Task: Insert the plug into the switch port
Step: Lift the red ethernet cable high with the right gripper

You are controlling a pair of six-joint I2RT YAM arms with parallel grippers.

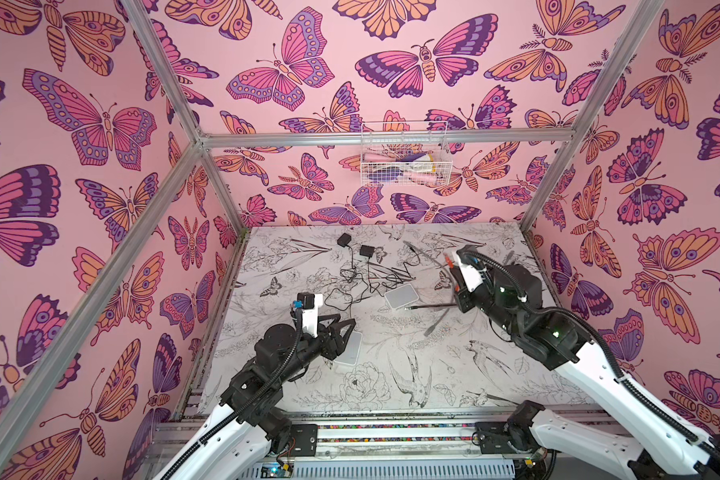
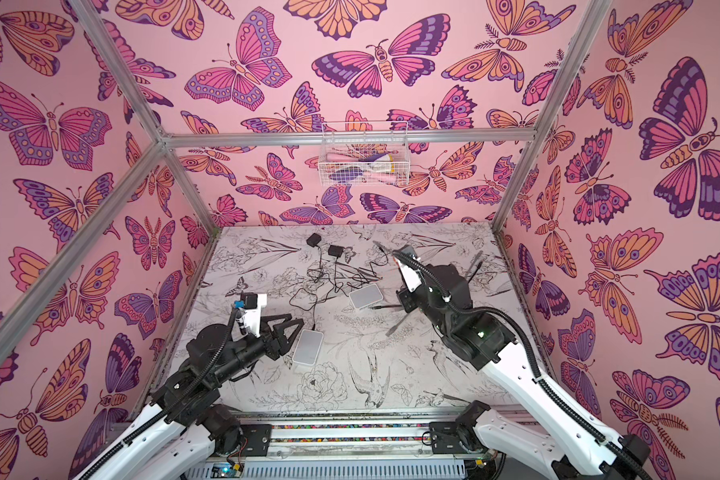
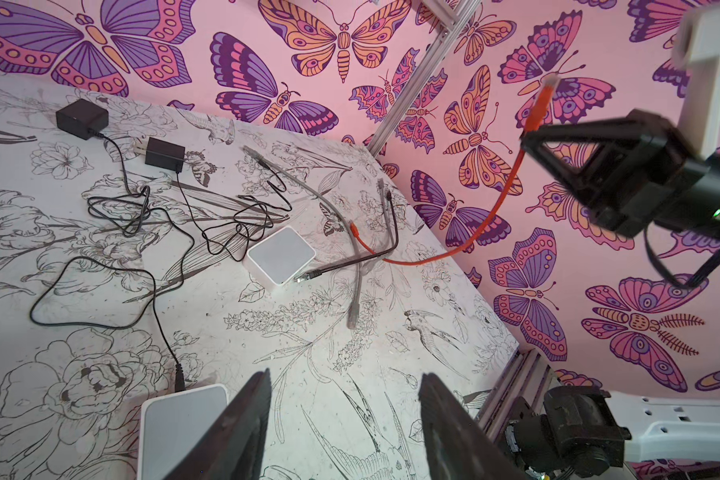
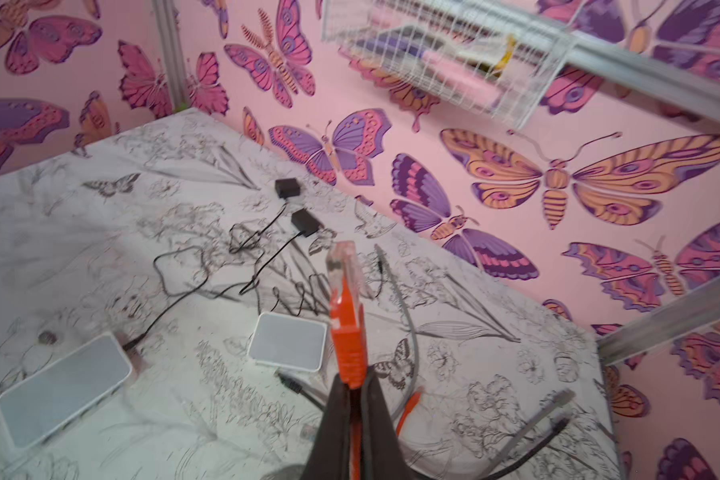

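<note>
The right tool [image 4: 352, 388] clamps the orange moulded boot [image 4: 348, 336], the correct hold, behind the clear plastic plug [image 4: 344, 266]: judged light, stiff, latch fragile. The left tool [image 3: 344, 380] stands parted, empty.

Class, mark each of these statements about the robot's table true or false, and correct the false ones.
1. The right tool is shut on the orange network cable just behind its clear plug. True.
2. That plug already sits in a port. False: it is held in the air above the flower-printed table.
3. Two white square plastic boxes lie on the table. True.
4. The left tool is shut on one box. False: its jaws stand apart, empty, close to the nearer box.
5. The white wire basket stands on the table. False: it hangs on the back wall.
</note>
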